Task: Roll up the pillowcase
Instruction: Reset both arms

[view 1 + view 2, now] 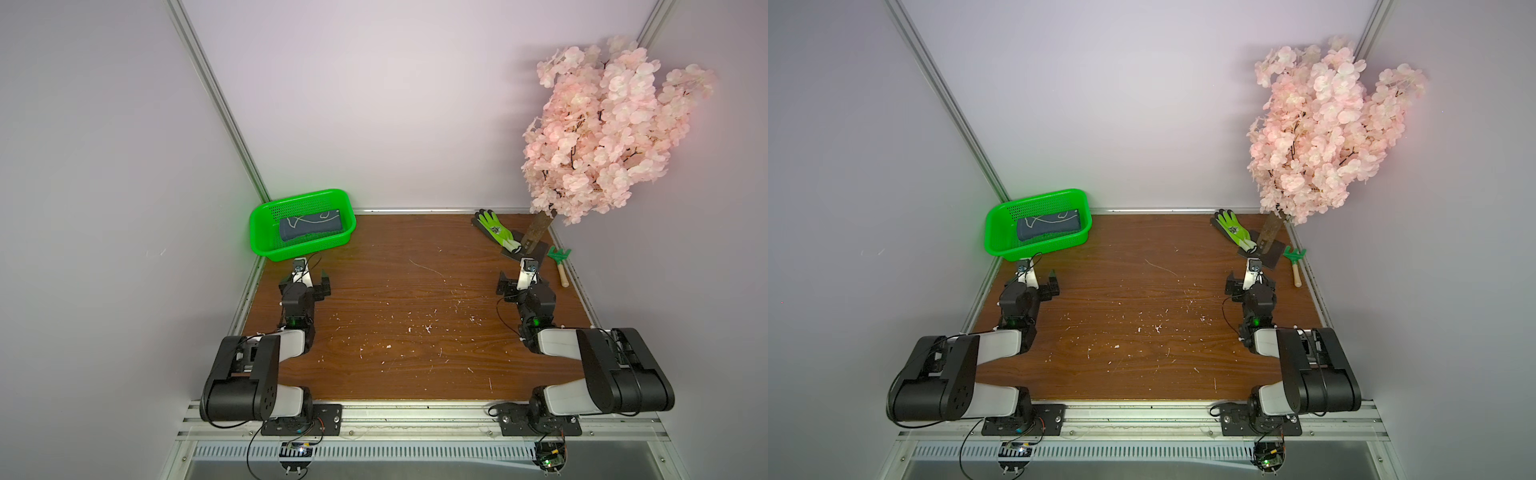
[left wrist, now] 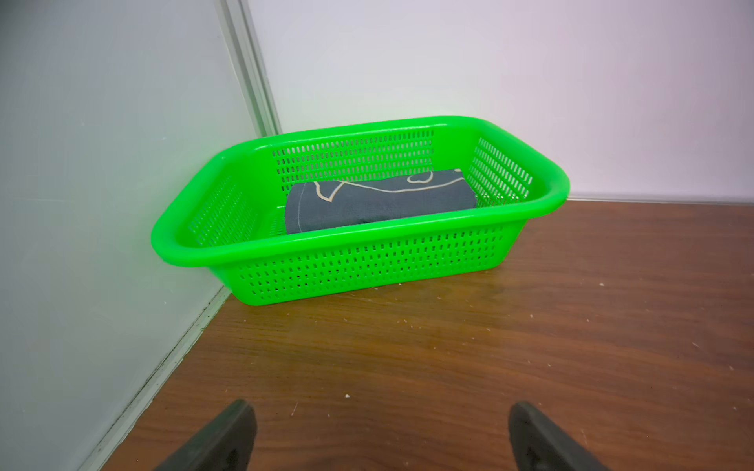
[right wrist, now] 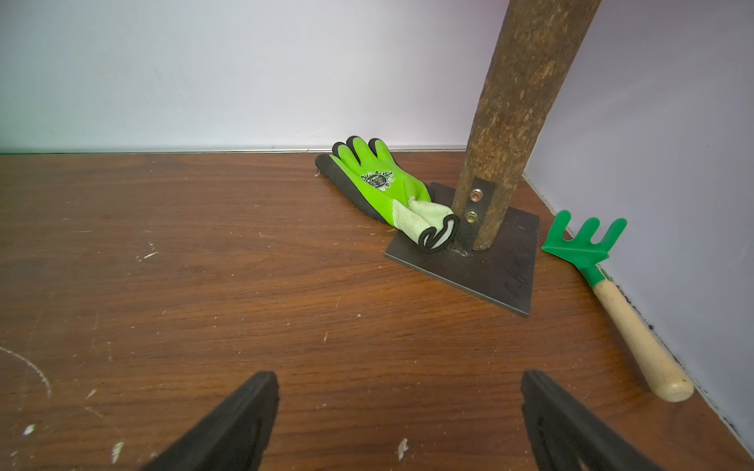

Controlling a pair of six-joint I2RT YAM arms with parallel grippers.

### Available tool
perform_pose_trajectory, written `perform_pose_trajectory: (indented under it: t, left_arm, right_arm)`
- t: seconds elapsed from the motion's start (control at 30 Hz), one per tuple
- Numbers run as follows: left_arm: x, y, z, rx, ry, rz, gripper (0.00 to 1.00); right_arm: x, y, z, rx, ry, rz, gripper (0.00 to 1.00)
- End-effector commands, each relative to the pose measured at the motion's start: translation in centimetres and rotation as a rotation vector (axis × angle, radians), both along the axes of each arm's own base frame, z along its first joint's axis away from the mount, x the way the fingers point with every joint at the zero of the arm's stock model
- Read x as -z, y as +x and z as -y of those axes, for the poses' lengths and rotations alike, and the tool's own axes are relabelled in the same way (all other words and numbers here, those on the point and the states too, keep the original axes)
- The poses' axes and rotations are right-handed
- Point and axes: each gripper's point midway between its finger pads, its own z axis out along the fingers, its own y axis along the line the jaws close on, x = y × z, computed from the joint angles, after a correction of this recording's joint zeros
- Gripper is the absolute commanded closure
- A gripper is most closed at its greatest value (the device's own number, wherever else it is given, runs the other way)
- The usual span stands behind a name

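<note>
Brown wood-grain tabletop (image 1: pixel 415 324), pale walls. Both arms folded low, forearms reaching forward. Left gripper (image 2: pixel 379 412) spread wide, empty; pillowcase (image 2: pixel 379 200) bundled straight ahead of it, inside green basket (image 2: pixel 367 261), well apart. Right gripper (image 3: pixel 400 379) likewise spread, empty; glove (image 3: pixel 379 183) and rake (image 3: pixel 587 240) ahead, untouched.

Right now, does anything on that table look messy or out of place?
Only small things. White flecks litter the middle of the wooden table. The green glove lies with its cuff draped onto the black base plate of the blossom tree. The pillowcase sits bundled in the green basket; nothing looks spilled.
</note>
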Motion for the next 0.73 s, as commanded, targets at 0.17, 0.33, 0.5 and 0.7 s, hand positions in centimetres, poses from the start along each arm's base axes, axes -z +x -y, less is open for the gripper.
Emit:
perform_pose_trajectory:
  t: [0.17, 0.33, 0.5, 0.7]
  left_arm:
    - [-0.3, -0.7, 0.8, 0.061, -0.032, 0.091, 0.00]
    - [-0.1, -0.8, 0.9, 0.068, -0.032, 0.093, 0.00]
    - [0.1, -1.3, 1.2, 0.081, -0.025, 0.126, 0.00]
    - [0.0, -1.4, 1.1, 0.080, -0.025, 0.135, 0.00]
  right_arm:
    - [-0.9, -1.2, -1.2, -0.073, -0.012, 0.145, 0.01]
    - [-0.6, -0.8, -1.3, -0.078, -0.015, 0.126, 0.01]
    - [-0.5, -0.8, -1.1, -0.074, -0.010, 0.122, 0.01]
    - [-0.6, -0.8, -1.1, -0.072, -0.010, 0.123, 0.01]
